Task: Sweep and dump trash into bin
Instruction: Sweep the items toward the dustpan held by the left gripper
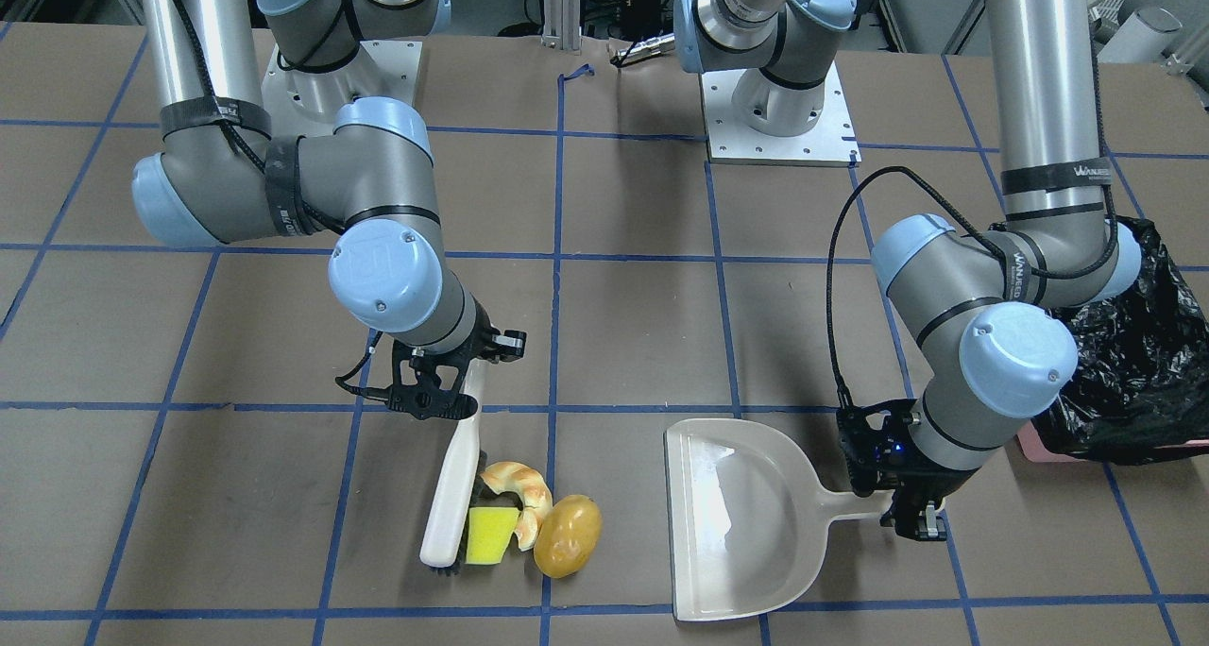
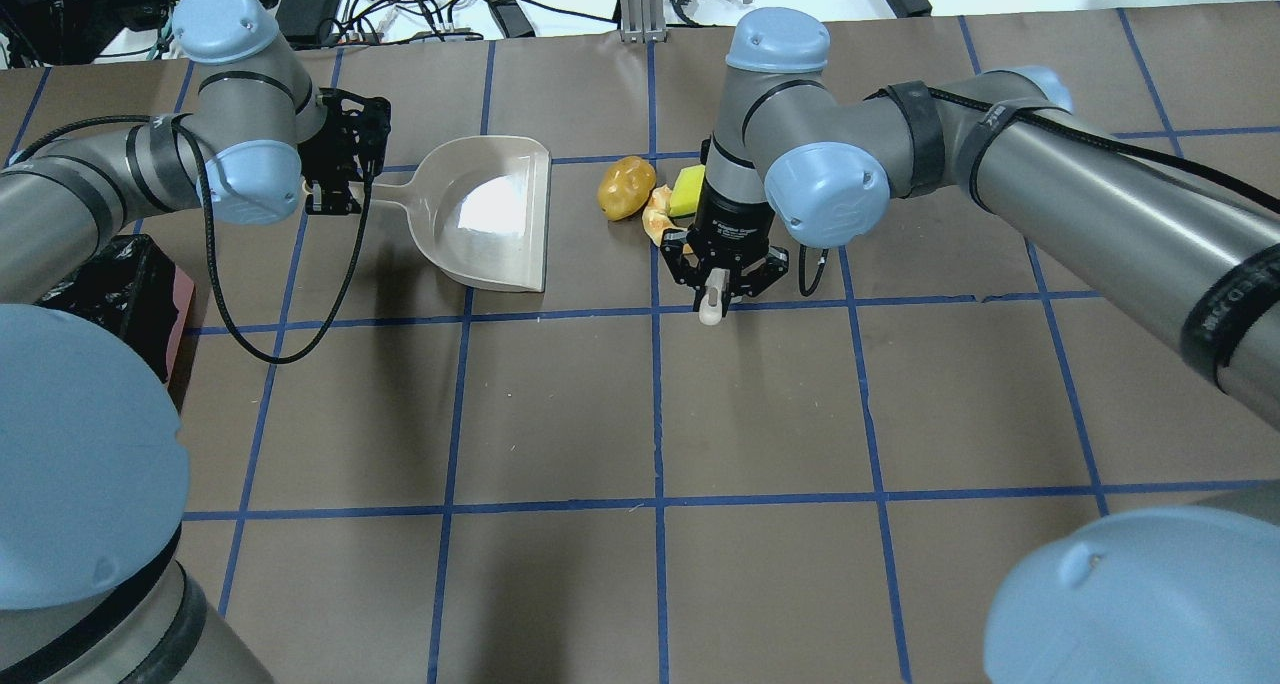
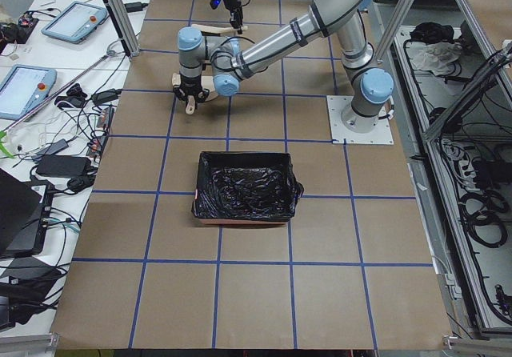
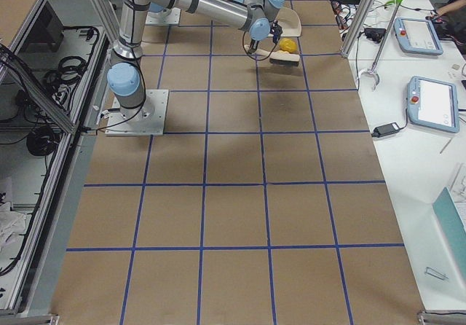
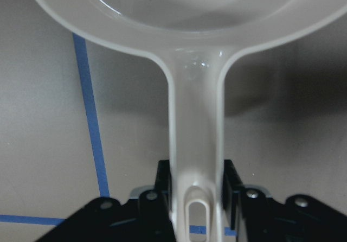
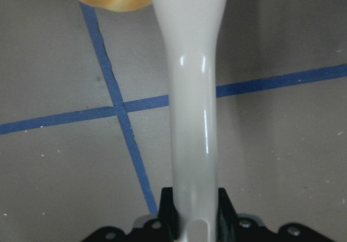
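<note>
The trash lies in a cluster: a yellow sponge piece point(image 1: 491, 535), a tan croissant point(image 1: 521, 500) and a yellowish-brown potato point(image 1: 568, 535). A white brush point(image 1: 453, 495) rests against the sponge's side, its handle point(image 6: 192, 117) clamped in my right gripper point(image 1: 453, 382), which is shut. The off-white dustpan point(image 1: 741, 518) lies flat a short gap from the potato, its mouth facing the trash. My left gripper point(image 1: 911, 509) is shut on the dustpan's handle point(image 5: 196, 144). The bin point(image 3: 246, 187), a pink box lined with a black bag, stands beyond my left arm.
The table point(image 2: 640, 414) is brown with a blue tape grid. The two arm bases point(image 1: 779, 108) are bolted on near the robot's edge. The bin's black bag point(image 1: 1133, 344) sits close behind my left elbow. Tablets and cables lie on side benches off the table.
</note>
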You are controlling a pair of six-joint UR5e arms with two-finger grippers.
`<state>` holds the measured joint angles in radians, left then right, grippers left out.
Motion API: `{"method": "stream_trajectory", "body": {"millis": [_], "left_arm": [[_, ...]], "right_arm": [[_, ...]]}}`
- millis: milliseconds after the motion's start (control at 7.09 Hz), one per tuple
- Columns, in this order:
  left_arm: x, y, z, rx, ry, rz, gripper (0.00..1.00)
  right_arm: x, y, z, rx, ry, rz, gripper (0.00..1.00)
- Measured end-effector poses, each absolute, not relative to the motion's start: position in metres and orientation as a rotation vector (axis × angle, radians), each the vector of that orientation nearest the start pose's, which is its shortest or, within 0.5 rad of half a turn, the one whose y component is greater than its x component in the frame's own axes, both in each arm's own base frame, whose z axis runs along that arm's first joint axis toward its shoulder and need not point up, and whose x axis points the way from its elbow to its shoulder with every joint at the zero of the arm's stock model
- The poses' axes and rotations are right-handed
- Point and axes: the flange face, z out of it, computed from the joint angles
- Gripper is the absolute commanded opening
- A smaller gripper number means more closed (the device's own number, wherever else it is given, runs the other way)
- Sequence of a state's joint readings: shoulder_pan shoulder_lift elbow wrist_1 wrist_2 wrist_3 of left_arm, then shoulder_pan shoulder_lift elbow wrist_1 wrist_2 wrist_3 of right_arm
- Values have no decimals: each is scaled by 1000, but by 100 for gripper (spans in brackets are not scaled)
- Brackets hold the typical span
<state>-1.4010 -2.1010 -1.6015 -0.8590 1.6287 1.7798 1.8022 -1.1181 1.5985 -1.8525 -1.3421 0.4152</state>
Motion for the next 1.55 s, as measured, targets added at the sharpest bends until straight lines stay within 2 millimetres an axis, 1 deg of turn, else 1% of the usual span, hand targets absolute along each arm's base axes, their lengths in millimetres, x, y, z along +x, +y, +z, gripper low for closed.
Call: {"method": "stream_trajectory", "body": {"millis": [282,565,847,988,1270,1552], "left_arm": [[-15,-673,238,-2376,-2288,62,23],[-16,-673,238,-2377,-2288,61,23],[-16,-673,237,-2377,-2287,61,23],[-16,-673,237,-2377,-2287,61,23],[-16,-672,238,-2377,-2287,62,23],[-17,-672,238,-2379,-2287,62,23]], "right_arm": [[334,-563,249,363,2910,397,0],[359,-562,253,407,2902,392,0],[384,-556,260,451,2875,387,0],[400,-553,262,461,2863,383,0],[436,-548,258,507,2839,371,0],[463,-541,261,546,2795,383,0]]}}
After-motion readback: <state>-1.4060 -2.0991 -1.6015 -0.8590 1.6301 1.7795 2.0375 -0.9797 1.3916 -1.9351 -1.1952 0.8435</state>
